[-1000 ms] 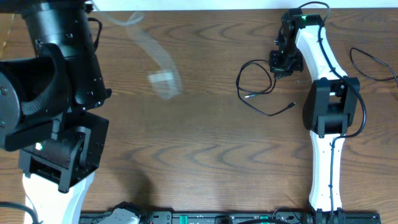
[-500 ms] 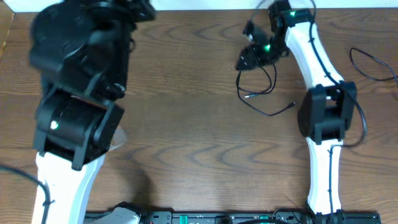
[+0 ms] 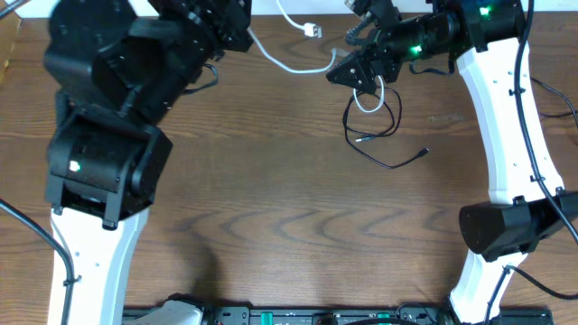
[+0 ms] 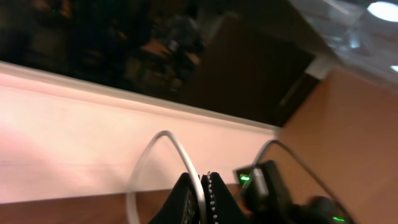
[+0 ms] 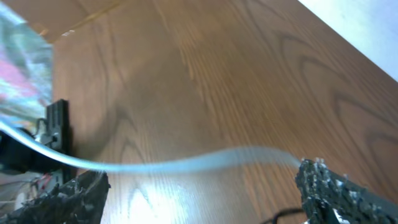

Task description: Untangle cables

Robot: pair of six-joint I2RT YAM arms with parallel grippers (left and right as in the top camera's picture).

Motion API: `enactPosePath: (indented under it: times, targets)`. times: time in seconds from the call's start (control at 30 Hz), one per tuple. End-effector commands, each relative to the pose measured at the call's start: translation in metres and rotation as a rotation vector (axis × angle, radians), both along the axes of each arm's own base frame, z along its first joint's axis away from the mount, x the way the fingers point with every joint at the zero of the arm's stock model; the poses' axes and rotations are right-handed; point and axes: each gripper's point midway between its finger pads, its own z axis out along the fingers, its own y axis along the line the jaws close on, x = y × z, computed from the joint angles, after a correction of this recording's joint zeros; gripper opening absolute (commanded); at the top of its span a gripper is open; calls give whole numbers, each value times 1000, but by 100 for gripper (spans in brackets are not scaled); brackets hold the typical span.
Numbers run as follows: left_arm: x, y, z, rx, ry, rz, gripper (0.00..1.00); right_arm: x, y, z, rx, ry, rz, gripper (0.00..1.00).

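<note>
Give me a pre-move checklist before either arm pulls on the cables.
1. Left gripper grip on the white cable: ok, fingers shut, cord emerging between them.
2. Right gripper ready to grasp: ok, open, with the white cable crossing between its fingers.
3. White cable separated from the black cable: ok, a white loop hangs in the air above the black loop below the right gripper.
4. Black cable unheld, lying on the table: ok.
5. White plug free of snags: cannot tell.
</note>
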Motion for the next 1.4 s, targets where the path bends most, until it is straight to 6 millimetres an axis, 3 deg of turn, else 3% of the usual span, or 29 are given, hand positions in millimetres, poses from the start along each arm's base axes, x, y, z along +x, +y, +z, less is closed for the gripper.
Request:
enactPosePath:
  times: [0.0,0.37,0.63,0.87,1.1,1.17,1.2,1.23,1.27,1.3,1.37]
  targets:
    - [-6,-16,-2,-83,67,-176,8,-9,12,6,95,-13,106,92]
    - [27,-26,-27,-283,299,-502,8,-23,27,18,171,-63,213,89]
    - [34,-30,-27,-340,342,-540,7,-28,64,-6,122,-73,281,91]
    - [33,-30,-20,-366,341,-549,8,-6,89,-24,187,0,261,87]
    - [32,-30,-18,-399,366,-555,8,10,106,-30,199,-69,264,82]
    - [32,-30,-14,-399,351,-558,7,12,109,-34,175,-83,252,71]
    - [31,-30,-13,-397,341,-560,7,13,110,-36,163,-86,246,59]
    - [31,-30,-13,-397,339,-560,8,15,109,-38,147,-74,224,38]
    - [32,-29,-12,-398,338,-557,8,18,108,-40,137,-50,196,6]
    - [32,-29,-12,-396,334,-554,8,21,106,-42,128,-8,156,1]
    - [35,-28,-13,-367,296,-540,8,33,99,-49,93,100,18,1]
